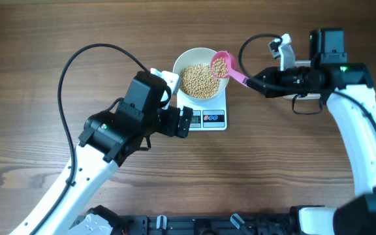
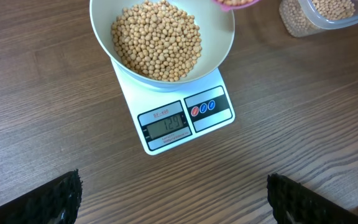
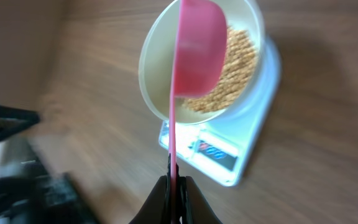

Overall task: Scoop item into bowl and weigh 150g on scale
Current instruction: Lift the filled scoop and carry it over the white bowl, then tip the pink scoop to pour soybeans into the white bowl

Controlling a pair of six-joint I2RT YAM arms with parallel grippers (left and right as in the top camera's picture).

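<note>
The white bowl (image 1: 177,70) stands on the small white scale (image 1: 215,120) and holds a heap of tan beans (image 1: 198,81). In the left wrist view the bowl (image 2: 101,31) covers the scale's (image 2: 219,118) back, and the lit display (image 2: 165,125) faces me. My right gripper (image 1: 253,83) is shut on the handle of a pink scoop (image 1: 220,64). The scoop carries beans and hangs over the bowl's right rim. In the right wrist view the scoop (image 3: 197,43) stands on edge above the beans (image 3: 232,74). My left gripper (image 2: 173,190) is open and empty beside the scale's front left.
A clear plastic tub (image 2: 319,15) with more beans stands to the right of the bowl. Black cables loop along both arms. Bare wood lies in front of the scale.
</note>
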